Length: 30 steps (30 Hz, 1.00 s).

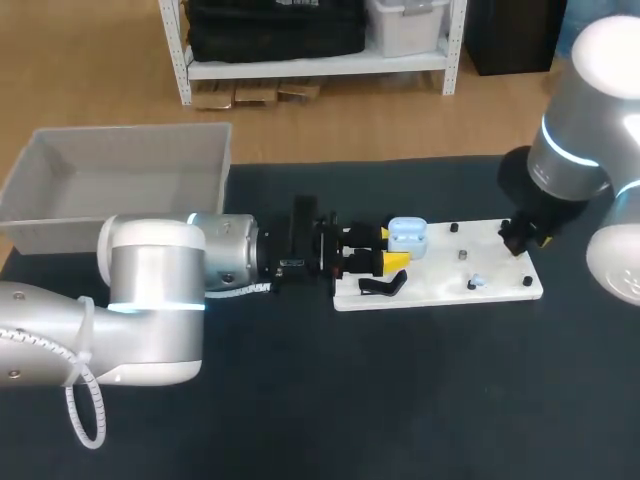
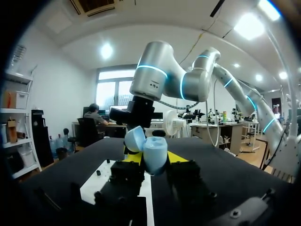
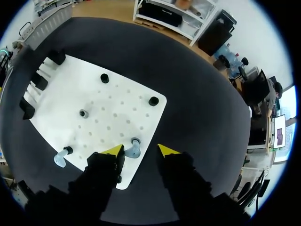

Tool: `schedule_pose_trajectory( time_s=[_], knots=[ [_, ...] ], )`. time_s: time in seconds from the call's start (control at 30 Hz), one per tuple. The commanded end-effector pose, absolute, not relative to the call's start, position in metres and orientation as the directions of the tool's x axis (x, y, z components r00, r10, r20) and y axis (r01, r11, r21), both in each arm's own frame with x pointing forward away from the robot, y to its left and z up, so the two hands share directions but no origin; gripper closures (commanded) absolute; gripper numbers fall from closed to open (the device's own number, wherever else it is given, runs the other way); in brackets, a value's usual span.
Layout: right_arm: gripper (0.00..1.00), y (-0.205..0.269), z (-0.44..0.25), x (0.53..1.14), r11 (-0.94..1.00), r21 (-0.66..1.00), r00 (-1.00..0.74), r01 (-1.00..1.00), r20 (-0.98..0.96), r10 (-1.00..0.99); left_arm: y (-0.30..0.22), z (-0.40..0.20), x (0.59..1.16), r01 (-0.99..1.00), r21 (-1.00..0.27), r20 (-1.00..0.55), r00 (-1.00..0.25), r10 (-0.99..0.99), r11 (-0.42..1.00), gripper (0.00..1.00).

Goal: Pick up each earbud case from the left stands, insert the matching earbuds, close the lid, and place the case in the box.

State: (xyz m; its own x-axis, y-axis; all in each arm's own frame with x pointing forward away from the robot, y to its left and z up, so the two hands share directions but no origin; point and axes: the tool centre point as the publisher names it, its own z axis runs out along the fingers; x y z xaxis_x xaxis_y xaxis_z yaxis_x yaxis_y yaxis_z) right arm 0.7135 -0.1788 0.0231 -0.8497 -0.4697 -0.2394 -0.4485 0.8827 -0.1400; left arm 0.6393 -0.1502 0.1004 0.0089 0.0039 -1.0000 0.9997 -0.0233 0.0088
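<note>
A light blue earbud case (image 1: 407, 237) with its lid open sits over the left end of the white board (image 1: 440, 290). My left gripper (image 1: 392, 248) is shut on it. In the left wrist view the case (image 2: 154, 153) stands upright between the yellow tips, its lid (image 2: 134, 139) tipped back. My right gripper (image 1: 522, 240) hangs over the board's right end. In the right wrist view this gripper (image 3: 141, 149) is open, with a pale blue earbud (image 3: 135, 151) on its peg between the fingers, closer to one tip. Another earbud (image 3: 60, 158) lies at the board's edge.
A grey bin (image 1: 120, 170) stands at the back left of the table. A black stand (image 1: 382, 286) sits on the board's left end under the case. Small black pegs (image 3: 104, 78) dot the board (image 3: 117, 108). Dark tabletop surrounds the board.
</note>
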Motion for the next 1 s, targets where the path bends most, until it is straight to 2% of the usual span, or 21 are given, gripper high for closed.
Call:
schedule_pose_trajectory(
  time_s=[0.03, 0.43, 0.63, 1.0],
  knots=[
    [0.6, -0.178, 0.024, 0.715, 0.881, -0.141, -0.85, -0.451, -0.234, -0.472, -0.15, 0.1, 0.638, 1.0, 0.01, -1.0, 0.01, 0.002, -0.019, 1.0],
    [0.71, -0.178, 0.024, 0.714, 0.879, -0.144, -0.851, -0.455, -0.221, -0.477, -0.15, 0.1, 0.638, 1.0, 0.01, -1.0, 0.01, 0.002, -0.019, 1.0],
    [0.99, -0.177, 0.025, 0.715, 0.876, -0.15, -0.849, -0.458, -0.219, -0.481, -0.15, 0.1, 0.638, 1.0, 0.01, -1.0, 0.01, 0.002, -0.019, 1.0],
    [1.0, -0.176, 0.048, 0.705, 0.873, -0.166, -0.846, -0.458, -0.22, -0.485, -0.15, 0.1, 0.638, 1.0, 0.01, -1.0, 0.01, 0.002, -0.019, 1.0]
  ],
)
